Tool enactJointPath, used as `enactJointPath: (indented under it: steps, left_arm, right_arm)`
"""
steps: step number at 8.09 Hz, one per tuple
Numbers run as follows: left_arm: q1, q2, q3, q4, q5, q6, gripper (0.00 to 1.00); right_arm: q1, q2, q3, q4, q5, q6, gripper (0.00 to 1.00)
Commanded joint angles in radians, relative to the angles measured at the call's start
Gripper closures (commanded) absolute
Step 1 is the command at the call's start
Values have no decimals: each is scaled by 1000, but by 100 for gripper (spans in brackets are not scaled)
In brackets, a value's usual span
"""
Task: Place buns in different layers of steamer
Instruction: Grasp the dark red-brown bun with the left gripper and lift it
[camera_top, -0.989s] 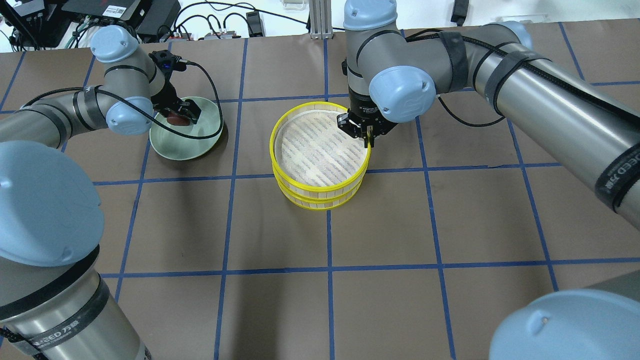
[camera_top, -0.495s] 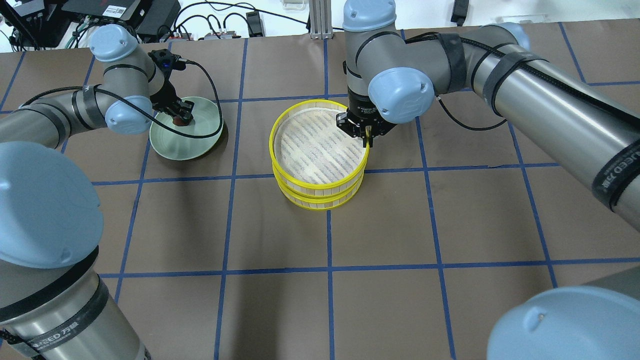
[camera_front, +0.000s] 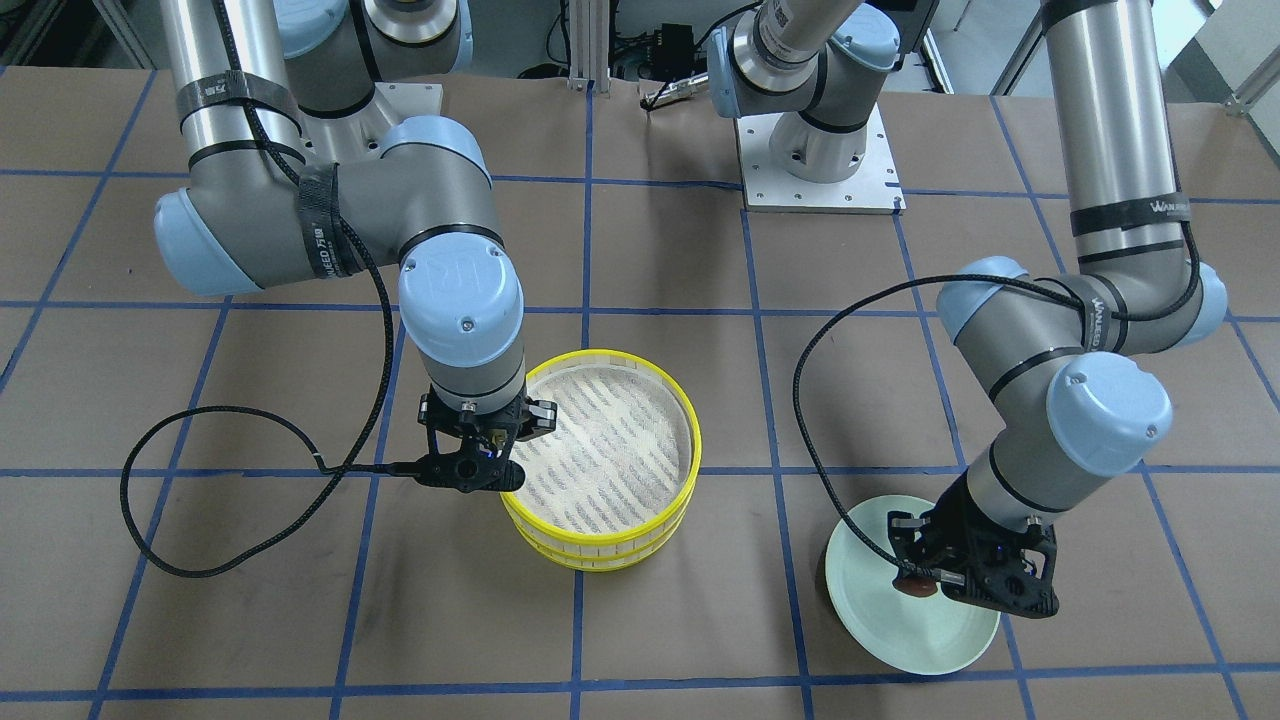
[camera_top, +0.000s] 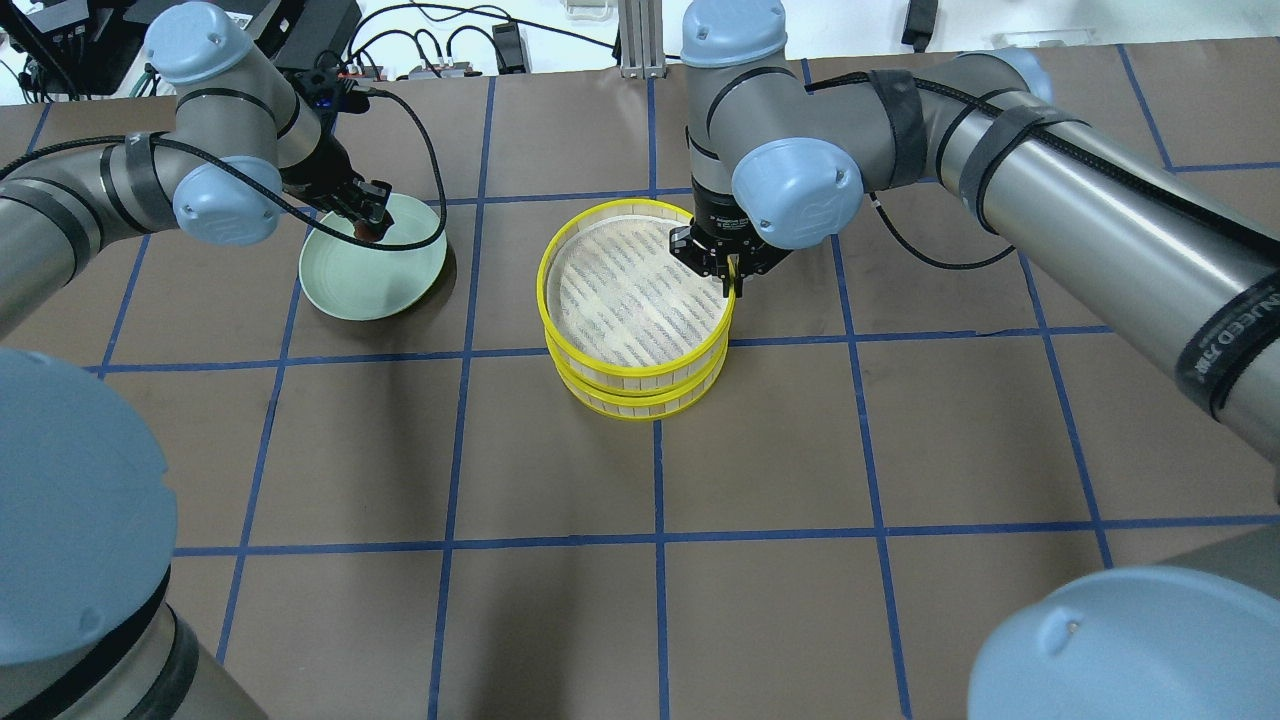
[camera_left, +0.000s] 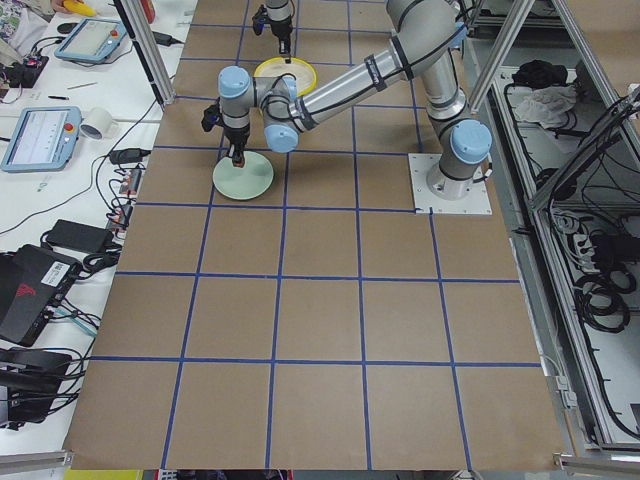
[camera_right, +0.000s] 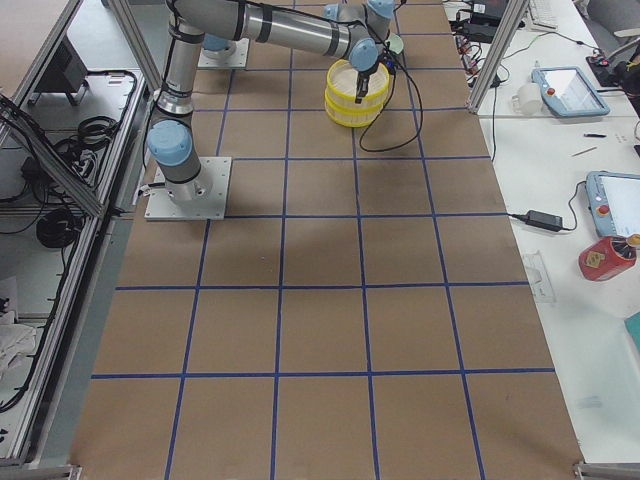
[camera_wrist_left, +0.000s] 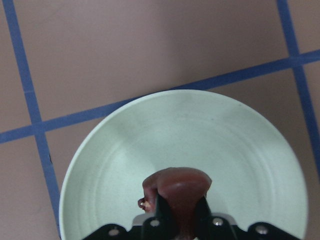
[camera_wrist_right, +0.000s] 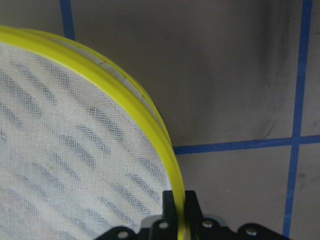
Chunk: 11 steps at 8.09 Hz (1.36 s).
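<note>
My left gripper (camera_top: 368, 228) is shut on the dark reddish-brown bun (camera_wrist_left: 176, 189) and holds it just above the pale green plate (camera_top: 350, 285). The bun also shows in the front view (camera_front: 912, 584). The two steamer layers stand stacked at the table's middle. My right gripper (camera_top: 733, 281) is shut on the yellow rim of the upper layer (camera_top: 548, 262), at its right side. The upper layer sits slightly askew on the lower layer (camera_top: 640, 408). Its mesh floor (camera_wrist_right: 60, 150) holds nothing. The cream-white bun is not in view.
A black cable (camera_front: 200, 560) loops on the table beside the right wrist. The left wrist's cable (camera_top: 425, 170) arcs over the plate. Blue tape lines grid the brown table. Electronics and cables lie along the far edge (camera_top: 300, 30).
My left gripper has closed on the brown bun and lifted it off the plate, moving slightly toward the far edge. The right gripper and upper layer have shifted slightly left.
</note>
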Motion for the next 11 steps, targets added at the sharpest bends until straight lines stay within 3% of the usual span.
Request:
enactJointPath:
  steps: [1, 11]
  left_arm:
    - [-74, 112, -7, -123, -10, -37, 100]
    - [-91, 139, -33, -133, -10, -54, 100]
  right_arm:
    - [5, 1, 1, -3, 2, 9, 96]
    - [14, 0, 6, 11, -11, 6, 95]
